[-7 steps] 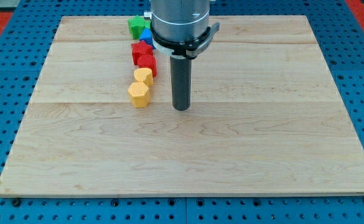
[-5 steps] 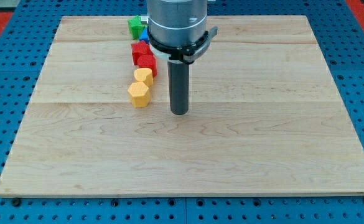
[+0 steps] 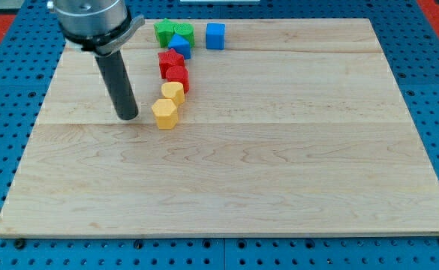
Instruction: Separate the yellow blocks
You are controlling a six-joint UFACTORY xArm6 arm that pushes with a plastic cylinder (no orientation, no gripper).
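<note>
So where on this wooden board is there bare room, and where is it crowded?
Everything right of the blue cube and below the lower yellow block is bare wood. Crowded: the column of yellow blocks, red blocks, blue and green block at top centre, my tip just left of it.

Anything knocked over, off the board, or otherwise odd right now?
Nothing stands out. All blocks sit flat on the board. The two yellow blocks touch, below the red ones. My tip is left of the lower yellow, apart from it.
</note>
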